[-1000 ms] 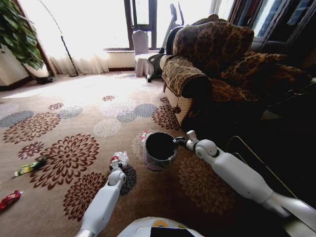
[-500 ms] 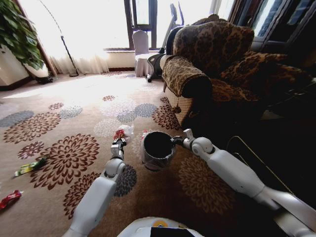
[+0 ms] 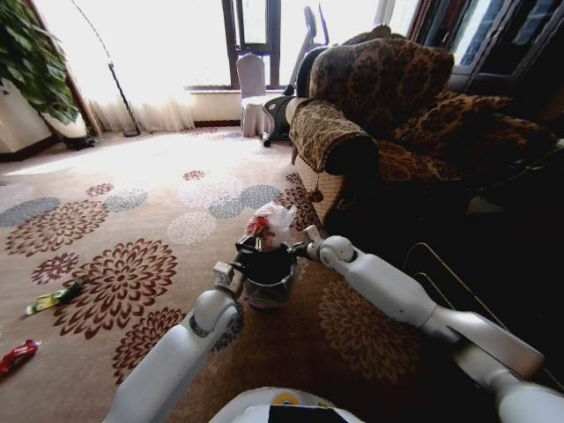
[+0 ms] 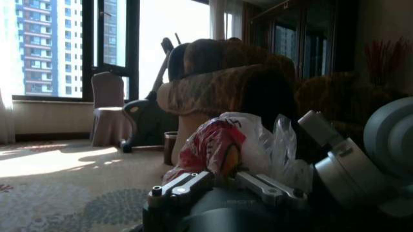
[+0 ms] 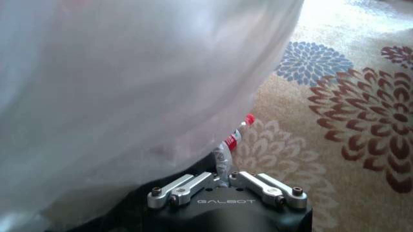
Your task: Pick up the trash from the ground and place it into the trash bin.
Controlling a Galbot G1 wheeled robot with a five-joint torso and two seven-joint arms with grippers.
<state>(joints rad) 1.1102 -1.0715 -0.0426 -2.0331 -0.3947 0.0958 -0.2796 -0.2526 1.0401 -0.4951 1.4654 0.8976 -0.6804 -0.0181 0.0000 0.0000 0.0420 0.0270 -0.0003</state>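
The left gripper (image 3: pixel 257 240) is clenched on a crumpled wrapper (image 3: pixel 267 222), red print on thin whitish film, and holds it just above the mouth of the bin (image 3: pixel 267 273); the left wrist view shows the film bunched up above the fingers (image 4: pixel 187 186). It looks very light, soft and springy, likely to cling or drift as it is let go, so a pinch on the dense crumpled middle seems surer than one on a loose edge. The right gripper (image 3: pixel 298 249) grasps the bin's rim, fingers (image 5: pixel 177 189) closed on it. More litter (image 3: pixel 53 297) lies on the carpet (image 3: pixel 106 220), well apart to the left.
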